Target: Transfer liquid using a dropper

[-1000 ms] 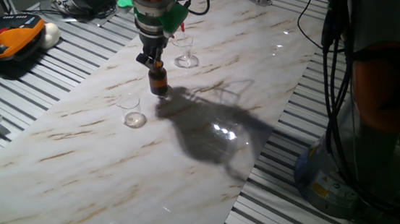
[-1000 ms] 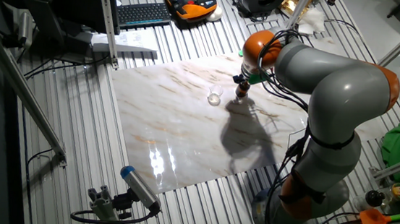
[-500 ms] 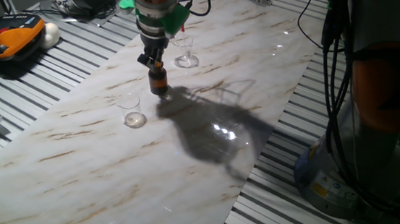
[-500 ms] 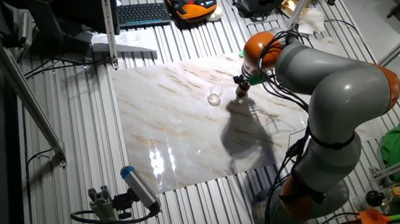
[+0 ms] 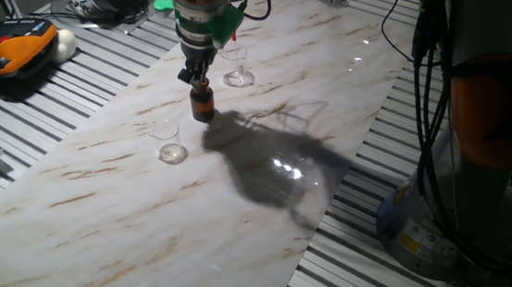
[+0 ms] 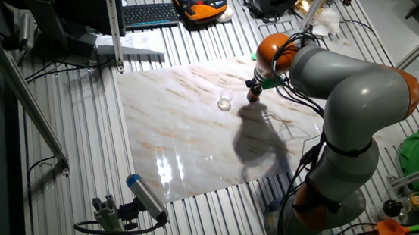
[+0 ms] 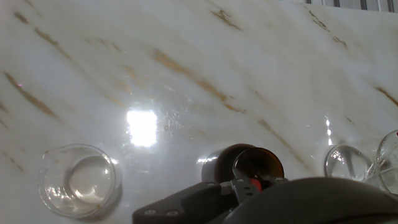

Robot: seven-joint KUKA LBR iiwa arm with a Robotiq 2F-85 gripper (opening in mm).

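The gripper (image 5: 197, 75) hangs right over the little brown bottle (image 5: 203, 104) on the marble table (image 5: 316, 93). Its fingers are pressed on the red top of the dropper (image 7: 254, 183), which sits at the bottle's mouth. A small glass cup (image 5: 169, 142) stands near the bottle on one side. A stemmed glass (image 5: 237, 68) stands on the other.

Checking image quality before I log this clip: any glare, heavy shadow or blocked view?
Hand view: a bright lamp glare on the marble, and the tool blocks the bottom edge. One fixed view: the arm's dark shadow falls beside the brown bottle. The other fixed view: glare patches near the slab's front.
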